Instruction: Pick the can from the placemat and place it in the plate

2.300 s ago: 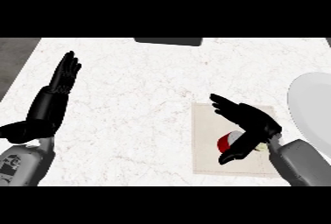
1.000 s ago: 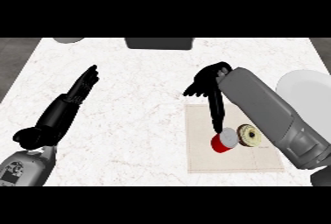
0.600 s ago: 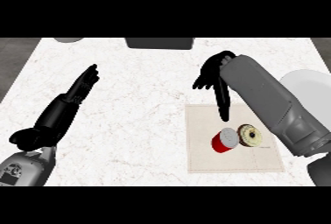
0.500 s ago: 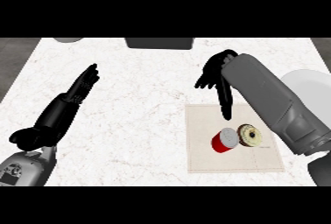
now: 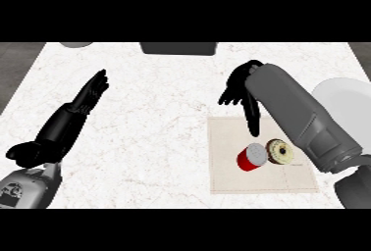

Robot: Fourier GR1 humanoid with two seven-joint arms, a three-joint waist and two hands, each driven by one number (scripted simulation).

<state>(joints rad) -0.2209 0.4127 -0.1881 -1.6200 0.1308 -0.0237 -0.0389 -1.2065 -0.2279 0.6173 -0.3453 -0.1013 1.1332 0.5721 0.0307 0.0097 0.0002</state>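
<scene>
Logged the placemat (image 5: 261,184) at lower right of frame, its near edge close to the bottom of the view. Found the can (image 5: 251,159), red, about mid-mat, just beside a round ringed item (image 5: 279,151) on its right. Noted bare white counter (image 5: 159,147) left of the mat, open through frame centre. Recorded the left hand (image 5: 91,93) at middle left, fingers straight, holding nothing. Recorded the right hand (image 5: 238,93) above the mat's upper edge, fingers slack and hanging, one crossing that edge, clear of the can, grasping nothing. Sighted the plate (image 5: 348,95) at the right edge, partly hidden by the right forearm. Marked a dark object (image 5: 179,47) and a grey round item (image 5: 76,44) along the far edge.
</scene>
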